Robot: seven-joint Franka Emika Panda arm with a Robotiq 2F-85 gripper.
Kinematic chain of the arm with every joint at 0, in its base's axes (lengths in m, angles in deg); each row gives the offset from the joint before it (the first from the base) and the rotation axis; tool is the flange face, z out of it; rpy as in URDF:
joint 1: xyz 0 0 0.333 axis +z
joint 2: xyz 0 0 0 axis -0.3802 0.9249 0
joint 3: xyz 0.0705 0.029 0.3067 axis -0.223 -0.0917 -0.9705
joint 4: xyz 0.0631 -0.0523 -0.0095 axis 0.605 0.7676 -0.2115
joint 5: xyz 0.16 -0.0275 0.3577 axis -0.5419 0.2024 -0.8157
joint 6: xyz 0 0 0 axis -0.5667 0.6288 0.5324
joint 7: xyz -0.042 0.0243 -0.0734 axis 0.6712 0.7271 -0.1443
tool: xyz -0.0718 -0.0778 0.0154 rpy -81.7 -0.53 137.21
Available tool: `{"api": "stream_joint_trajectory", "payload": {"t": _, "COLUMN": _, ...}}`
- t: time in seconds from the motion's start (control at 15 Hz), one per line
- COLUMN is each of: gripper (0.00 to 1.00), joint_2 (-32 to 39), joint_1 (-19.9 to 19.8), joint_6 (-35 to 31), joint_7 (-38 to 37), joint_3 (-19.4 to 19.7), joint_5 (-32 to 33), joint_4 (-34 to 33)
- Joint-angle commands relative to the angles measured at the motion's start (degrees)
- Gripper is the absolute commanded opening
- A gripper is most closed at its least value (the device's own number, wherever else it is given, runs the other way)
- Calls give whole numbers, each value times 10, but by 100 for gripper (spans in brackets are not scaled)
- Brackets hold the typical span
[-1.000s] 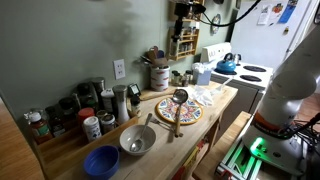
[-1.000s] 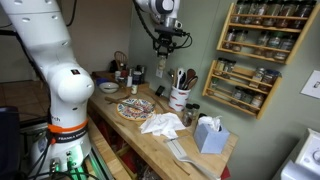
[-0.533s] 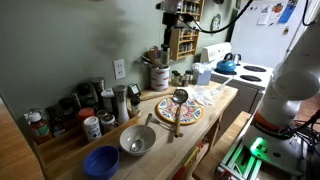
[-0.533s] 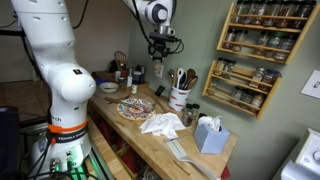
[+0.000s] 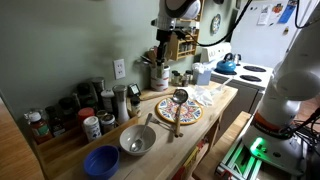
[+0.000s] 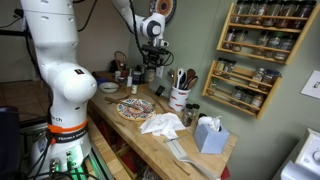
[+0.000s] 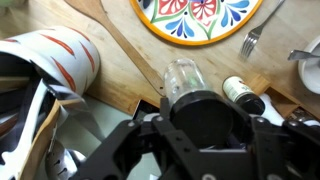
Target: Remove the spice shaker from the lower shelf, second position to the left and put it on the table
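Hovering over bench (image 5: 172,140), well apart from wall rack (image 6: 250,55) and its lower shelf (image 6: 238,100). Looking down on striped utensil crock (image 7: 60,60) and painted plate (image 7: 195,12); bare wood near them judged likely drop spot. Pincer (image 7: 183,88) clamped on spice shaker (image 7: 181,72), glass body aimed at bench, held aloft. Next, by judgement: lowering straight, releasing upright, avoiding dark-capped bottle (image 7: 243,95) nearby.
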Motion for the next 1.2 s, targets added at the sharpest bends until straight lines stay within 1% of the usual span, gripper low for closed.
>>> {"api": "stream_joint_trajectory", "payload": {"t": 0.0, "gripper": 30, "joint_2": -12, "joint_1": 4, "joint_6": -54, "joint_7": -75, "joint_3": -9, "joint_5": 15, "joint_4": 47}}
{"api": "stream_joint_trajectory", "payload": {"t": 0.07, "gripper": 30, "joint_2": -15, "joint_1": 3, "joint_6": -56, "joint_7": -94, "joint_3": -11, "joint_5": 17, "joint_4": 52}}
{"api": "stream_joint_trajectory", "payload": {"t": 0.13, "gripper": 30, "joint_2": 0, "joint_1": 5, "joint_6": -39, "joint_7": -53, "joint_3": -3, "joint_5": 3, "joint_4": 30}}
{"api": "stream_joint_trajectory", "payload": {"t": 0.2, "gripper": 55, "joint_2": 1, "joint_1": 5, "joint_6": -40, "joint_7": -58, "joint_3": -4, "joint_5": 3, "joint_4": 33}}
{"api": "stream_joint_trajectory", "payload": {"t": 0.47, "gripper": 55, "joint_2": 1, "joint_1": 5, "joint_6": -40, "joint_7": -57, "joint_3": -4, "joint_5": 3, "joint_4": 31}}
{"api": "stream_joint_trajectory", "payload": {"t": 0.53, "gripper": 30, "joint_2": 1, "joint_1": 5, "joint_6": -40, "joint_7": -57, "joint_3": -3, "joint_5": 3, "joint_4": 30}}
{"api": "stream_joint_trajectory", "payload": {"t": 0.6, "gripper": 30, "joint_2": 4, "joint_1": 4, "joint_6": -35, "joint_7": -73, "joint_3": -6, "joint_5": 10, "joint_4": 29}}
{"api": "stream_joint_trajectory", "payload": {"t": 0.8, "gripper": 30, "joint_2": 2, "joint_1": 5, "joint_6": -8, "joint_7": -115, "joint_3": -10, "joint_5": 0, "joint_4": 32}}
{"api": "stream_joint_trajectory", "payload": {"t": 0.93, "gripper": 30, "joint_2": 5, "joint_1": 5, "joint_6": 17, "joint_7": -164, "joint_3": -15, "joint_5": 0, "joint_4": 29}}
{"api": "stream_joint_trajectory", "payload": {"t": 1.07, "gripper": 30, "joint_2": 14, "joint_1": 3, "joint_6": 24, "joint_7": -221, "joint_3": -21, "joint_5": 9, "joint_4": 25}}
{"api": "stream_joint_trajectory", "payload": {"t": 1.13, "gripper": 30, "joint_2": 20, "joint_1": 5, "joint_6": 20, "joint_7": -242, "joint_3": -24, "joint_5": 2, "joint_4": 24}}
